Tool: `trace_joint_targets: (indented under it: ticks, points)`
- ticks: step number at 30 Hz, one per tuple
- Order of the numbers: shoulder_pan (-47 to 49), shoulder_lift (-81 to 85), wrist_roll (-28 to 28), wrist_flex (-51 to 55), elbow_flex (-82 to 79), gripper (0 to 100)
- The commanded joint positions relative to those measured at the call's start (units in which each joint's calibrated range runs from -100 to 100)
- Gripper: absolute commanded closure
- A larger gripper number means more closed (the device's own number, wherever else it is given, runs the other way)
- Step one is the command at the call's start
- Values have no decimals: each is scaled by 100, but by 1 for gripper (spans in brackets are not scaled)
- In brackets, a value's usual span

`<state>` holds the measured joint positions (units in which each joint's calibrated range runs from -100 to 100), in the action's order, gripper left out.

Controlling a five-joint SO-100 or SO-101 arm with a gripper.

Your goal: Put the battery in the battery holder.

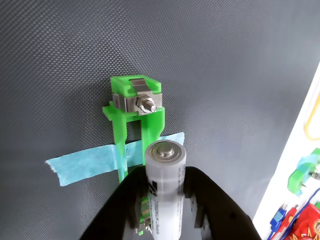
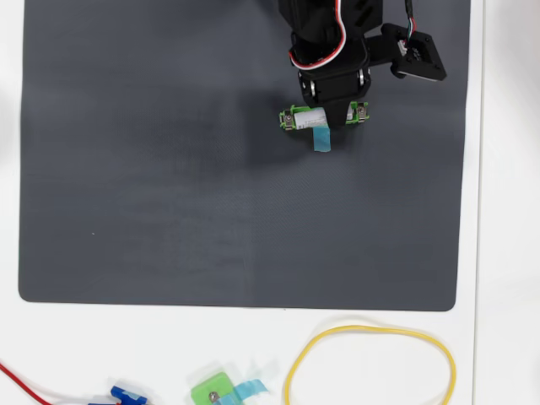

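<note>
Gripper (image 1: pixel 165 200): black, two-fingered, clamped on the battery (image 1: pixel 165 192), one finger on each flank of the cell; wrist view shows the grip plainly.
Battery: white cylinder with fine dark print, metal end cap toward the camera; held directly above the battery holder (image 1: pixel 134 127) and in line with its length (contact with the frame cannot be judged); overhead view places the cell (image 2: pixel 305 119) between the holder's two ends.
Battery holder: narrow bright-green frame (image 2: pixel 324 118) on the dark grey mat (image 2: pixel 169 169), metal contact and screw at its far end; light-blue tape strip (image 1: pixel 87 164) across it, stuck to the mat.
Off the mat, on the white table (image 2: pixel 506 253): yellow loop (image 2: pixel 371 364); small green piece with blue tape (image 2: pixel 213 391); red wire (image 2: pixel 25 384).
</note>
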<state>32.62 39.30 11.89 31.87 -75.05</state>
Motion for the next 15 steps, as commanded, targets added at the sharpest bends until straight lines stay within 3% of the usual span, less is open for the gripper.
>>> trace_joint_targets:
  ticks: [1,15]
  points:
    - [-50,-156,-16,-66,121,100]
    - [137,-327,-16,-84,130,100]
